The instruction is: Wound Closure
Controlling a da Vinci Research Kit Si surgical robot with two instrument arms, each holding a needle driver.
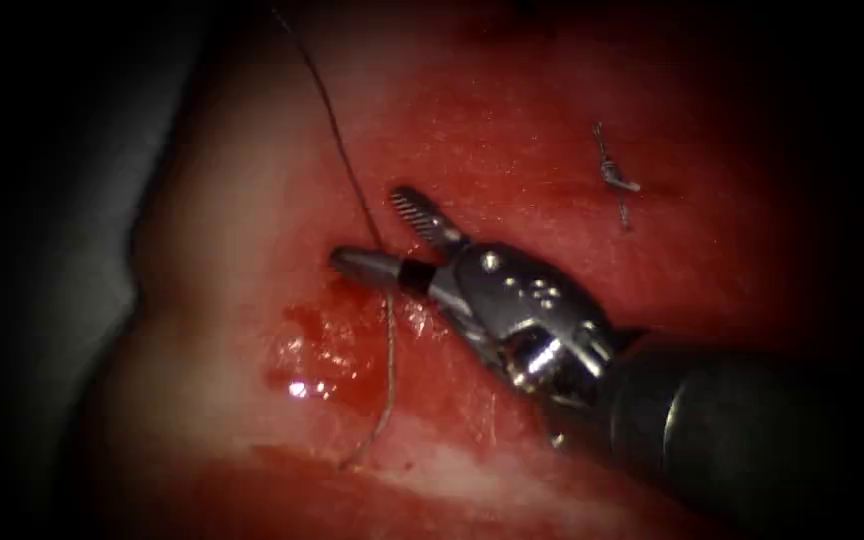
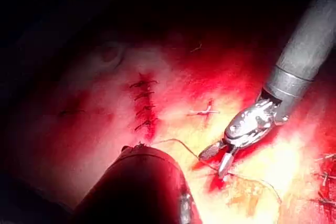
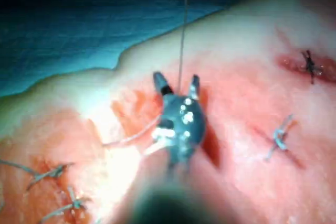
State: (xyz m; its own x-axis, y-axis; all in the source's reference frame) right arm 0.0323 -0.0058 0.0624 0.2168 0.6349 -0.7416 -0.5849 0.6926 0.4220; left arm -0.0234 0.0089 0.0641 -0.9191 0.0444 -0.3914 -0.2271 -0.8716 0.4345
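Your right arm's silver, wristed needle driver (image 1: 382, 235), on its dark grey shaft, is reaching in from the right and hovering just over the glistening red-and-cream pork tissue (image 1: 252, 200). Its jaws are standing wide apart in a clear V, one serrated jaw angled up and away, the other lying nearly level and close to the surface. They are gripping nothing: the thin dark thread (image 1: 347, 165) is running through the gap between them without being pinched, which, as I judge it, is why the tool is sitting where it is, straddling the strand so that a close could catch it.

The thread is coming down from the upper edge of the endoscope view, passing between the open jaws, then curving on over a wet patch of red fluid (image 1: 317, 350) toward the pale lower part of the tissue, where its end is too fine to follow. In your right wrist view the strand (image 3: 182, 35) is standing almost straight up out of the open jaws of the tool (image 3: 177, 85), so it looks drawn fairly taut from above.

I cannot make out the curved needle, so I cannot tell you where it is or whether it is in the tissue. A short knotted stitch with cut ends (image 1: 614, 178) is lying well off to the right of the tool tip. The dark rounded body of your left arm's instrument (image 2: 142, 182) is looming close in the left wrist view; its tip is hidden there.
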